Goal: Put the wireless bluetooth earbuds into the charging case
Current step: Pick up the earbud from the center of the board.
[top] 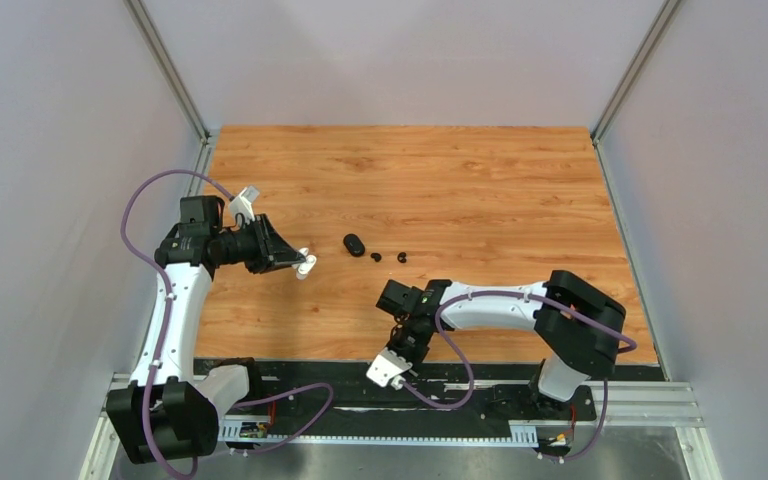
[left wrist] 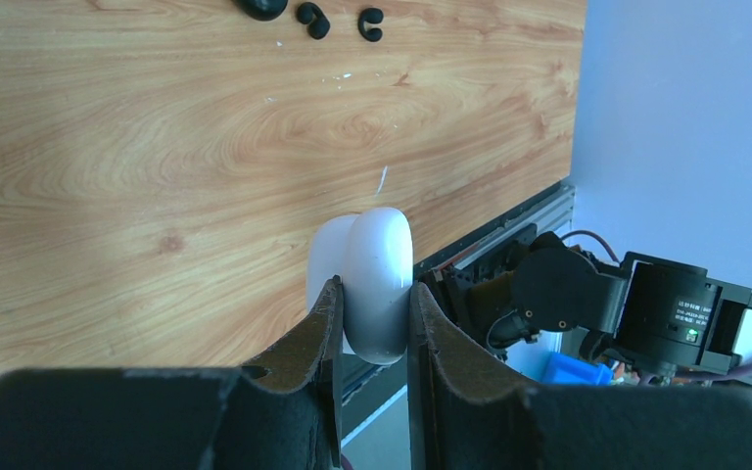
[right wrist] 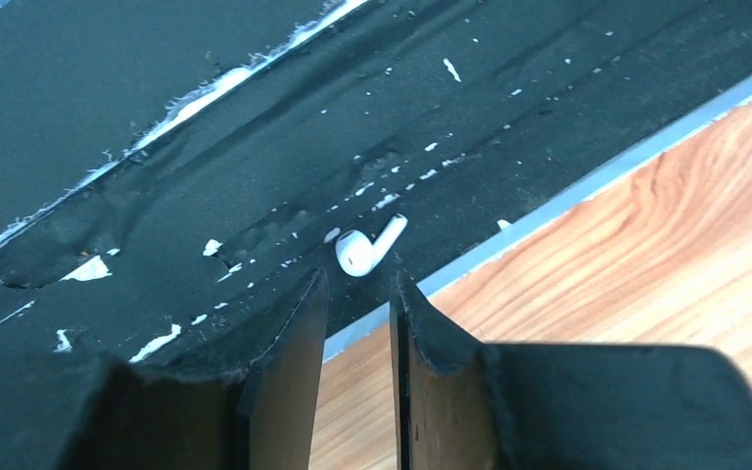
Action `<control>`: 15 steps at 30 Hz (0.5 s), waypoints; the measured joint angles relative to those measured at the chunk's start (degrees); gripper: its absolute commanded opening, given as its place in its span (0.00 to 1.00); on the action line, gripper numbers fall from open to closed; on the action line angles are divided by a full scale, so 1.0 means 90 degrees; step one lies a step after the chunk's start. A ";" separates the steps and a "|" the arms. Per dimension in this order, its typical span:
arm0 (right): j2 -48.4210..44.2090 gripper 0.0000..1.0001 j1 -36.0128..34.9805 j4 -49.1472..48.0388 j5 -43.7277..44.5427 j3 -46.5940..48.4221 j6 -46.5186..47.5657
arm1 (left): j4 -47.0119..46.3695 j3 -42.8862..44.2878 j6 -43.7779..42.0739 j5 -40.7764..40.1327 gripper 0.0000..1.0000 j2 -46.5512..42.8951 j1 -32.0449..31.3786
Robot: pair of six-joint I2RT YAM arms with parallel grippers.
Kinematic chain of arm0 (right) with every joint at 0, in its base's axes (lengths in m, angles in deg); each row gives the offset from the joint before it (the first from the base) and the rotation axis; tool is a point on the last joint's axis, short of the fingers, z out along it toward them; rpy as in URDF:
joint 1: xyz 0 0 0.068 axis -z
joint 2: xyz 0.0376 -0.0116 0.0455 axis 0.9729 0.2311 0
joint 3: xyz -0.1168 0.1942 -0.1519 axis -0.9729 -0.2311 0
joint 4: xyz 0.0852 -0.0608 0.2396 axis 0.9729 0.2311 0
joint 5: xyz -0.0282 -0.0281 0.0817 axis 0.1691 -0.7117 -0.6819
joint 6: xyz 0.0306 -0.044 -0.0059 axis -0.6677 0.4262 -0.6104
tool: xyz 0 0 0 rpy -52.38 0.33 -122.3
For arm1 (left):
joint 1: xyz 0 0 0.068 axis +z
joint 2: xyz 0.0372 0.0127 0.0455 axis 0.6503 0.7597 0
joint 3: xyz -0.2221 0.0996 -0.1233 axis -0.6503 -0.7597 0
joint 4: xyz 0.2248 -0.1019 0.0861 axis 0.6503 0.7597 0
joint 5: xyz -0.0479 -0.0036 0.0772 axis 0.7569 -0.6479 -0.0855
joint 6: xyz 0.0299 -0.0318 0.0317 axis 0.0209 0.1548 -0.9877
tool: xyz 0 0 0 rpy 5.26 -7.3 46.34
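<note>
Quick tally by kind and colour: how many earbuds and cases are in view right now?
white case: 1
black case: 1
black earbuds: 2
white earbud: 1
Total: 5

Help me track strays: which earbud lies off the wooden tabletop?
The white stemmed earbud, on the black strip just ahead of the right gripper; the two black earbuds lie on the wood beside the black case.

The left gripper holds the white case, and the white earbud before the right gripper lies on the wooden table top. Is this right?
Not quite. The white earbud lies on the black strip at the table's near edge, not on the wood, as the right wrist view shows. The left gripper does hold the white case.
</note>
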 measured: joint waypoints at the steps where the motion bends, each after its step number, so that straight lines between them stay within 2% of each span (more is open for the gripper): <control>1: 0.0029 0.30 -0.0002 0.0056 -0.0032 0.0007 0.0046 | 0.0000 0.0000 0.0000 0.0000 0.00 0.0000 0.0000; 15: 0.0833 0.27 -0.0078 0.0214 -0.0041 0.0323 0.0182 | -0.0083 0.0000 0.0005 0.0000 0.00 0.0015 0.0000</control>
